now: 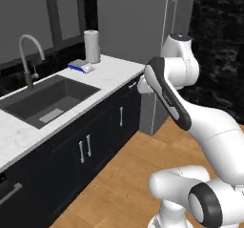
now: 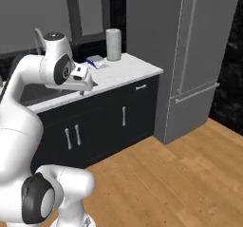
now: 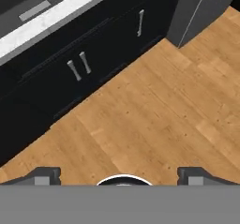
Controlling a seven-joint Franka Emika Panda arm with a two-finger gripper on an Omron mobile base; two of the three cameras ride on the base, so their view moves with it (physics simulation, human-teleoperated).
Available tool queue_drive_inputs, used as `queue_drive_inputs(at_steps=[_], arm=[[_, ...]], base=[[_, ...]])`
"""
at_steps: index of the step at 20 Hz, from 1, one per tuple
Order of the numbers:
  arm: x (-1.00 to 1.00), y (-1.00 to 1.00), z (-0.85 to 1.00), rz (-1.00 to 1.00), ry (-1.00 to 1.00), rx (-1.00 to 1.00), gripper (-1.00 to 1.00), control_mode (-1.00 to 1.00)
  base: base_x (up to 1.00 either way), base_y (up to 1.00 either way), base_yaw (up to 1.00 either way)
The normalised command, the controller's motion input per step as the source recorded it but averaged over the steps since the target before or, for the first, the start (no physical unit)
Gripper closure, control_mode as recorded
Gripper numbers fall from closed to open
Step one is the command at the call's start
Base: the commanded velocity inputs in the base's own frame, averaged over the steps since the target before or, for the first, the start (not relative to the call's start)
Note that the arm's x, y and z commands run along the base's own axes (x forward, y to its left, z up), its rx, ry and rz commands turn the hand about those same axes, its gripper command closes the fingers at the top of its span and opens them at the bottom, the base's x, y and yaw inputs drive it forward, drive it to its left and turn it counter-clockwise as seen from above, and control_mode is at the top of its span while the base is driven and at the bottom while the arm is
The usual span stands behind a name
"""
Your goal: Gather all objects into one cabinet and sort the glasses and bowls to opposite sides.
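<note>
Tableware for the task is nowhere before us; at left lie the sink (image 1: 45,100) and faucet (image 1: 28,55), then a paper roll (image 1: 92,46) and sponge (image 1: 81,67) on the counter (image 1: 116,72), far right the fridge (image 2: 199,55). We judge the arm is parked mid-travel. Our gripper (image 3: 119,176) hangs wide open over bare floor (image 3: 154,120), holding nothing.

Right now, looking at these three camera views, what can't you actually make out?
- Gripper fingers: in the left base view the arm's forearm covers them.
- Sink: in the right base view the arm hides most of it.
- Small blue-edged item on the counter: too small to identify.
- Fridge: top cut off by the right base view's edge.
</note>
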Motion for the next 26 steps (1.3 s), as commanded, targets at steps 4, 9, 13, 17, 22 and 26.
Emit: queue_drive_inputs(at_steps=[4, 9, 13, 17, 22, 26], arm=[[0.00, 0.00, 0.00, 0.00, 0.00, 0.00, -1.00, 1.00], [0.00, 0.00, 0.00, 0.00, 0.00, 0.00, -1.00, 1.00], [0.00, 0.00, 0.00, 0.00, 0.00, 0.00, -1.00, 1.00], [0.00, 0.00, 0.00, 0.00, 0.00, 0.00, -1.00, 1.00], [0.00, 0.00, 0.00, 0.00, 0.00, 0.00, -1.00, 1.00], [0.00, 0.00, 0.00, 0.00, 0.00, 0.00, -1.00, 1.00]], base=[[0.00, -0.29, -0.64], [0.00, -0.33, -0.63], [0.00, -0.33, -0.63], [0.00, -0.34, -0.62], [0.00, -0.37, -0.60], [0.00, -0.38, -0.60]])
